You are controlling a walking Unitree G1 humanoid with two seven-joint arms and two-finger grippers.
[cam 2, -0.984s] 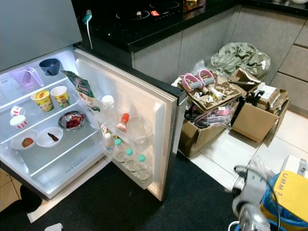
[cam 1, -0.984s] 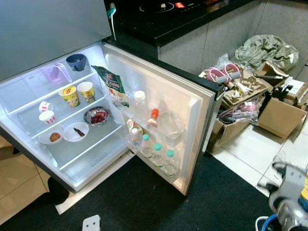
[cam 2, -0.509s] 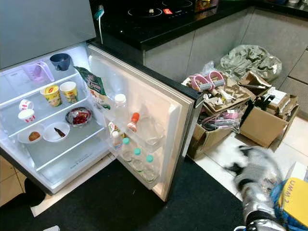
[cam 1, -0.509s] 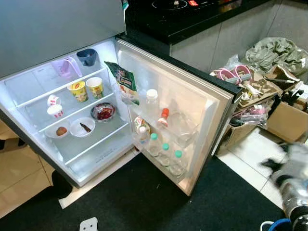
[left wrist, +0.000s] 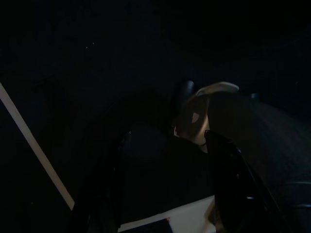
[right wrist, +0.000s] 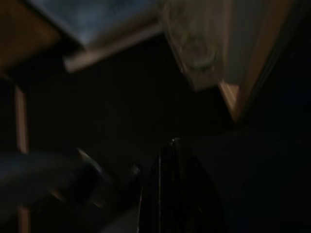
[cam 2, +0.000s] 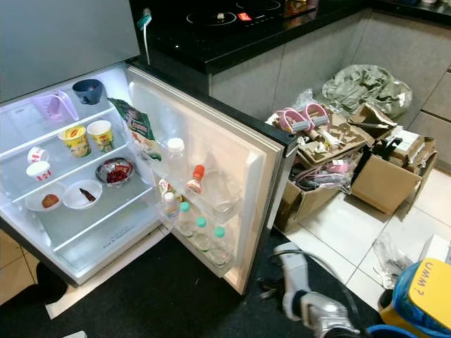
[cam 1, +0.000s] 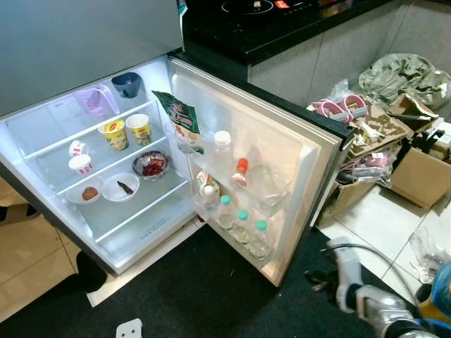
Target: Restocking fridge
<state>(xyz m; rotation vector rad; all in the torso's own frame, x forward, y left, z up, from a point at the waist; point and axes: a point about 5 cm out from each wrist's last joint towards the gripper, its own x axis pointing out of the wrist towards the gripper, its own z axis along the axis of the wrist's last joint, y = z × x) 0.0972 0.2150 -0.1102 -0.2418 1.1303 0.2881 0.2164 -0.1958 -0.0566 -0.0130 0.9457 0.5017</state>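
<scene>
The fridge is standing with its door swung wide, glowing white inside, beside the black worktop that is carrying a hob. Taking the open door as the landmark: its lowest rack is holding a row of clear bottles with teal caps, kept upright by the rail, and above them are sitting a taller white-capped bottle and a small red-capped bottle. A glossy green bag is leaning where the door meets the cabinet.

Left of the door, the glass shelves are carrying two yellow paper cups, a steel bowl of red food and two white saucers, all set flat so nothing tips.

Below and to the right of the door's outer edge, the right hand is reaching low over the dark mat; in its wrist view its black fingers are appearing pressed together on nothing, though the picture is blurred. The left hand is hanging in shade with its fingers spread apart. Right of the door, cardboard boxes of clutter are crowding the tiled floor. Restocking seems not yet begun.
</scene>
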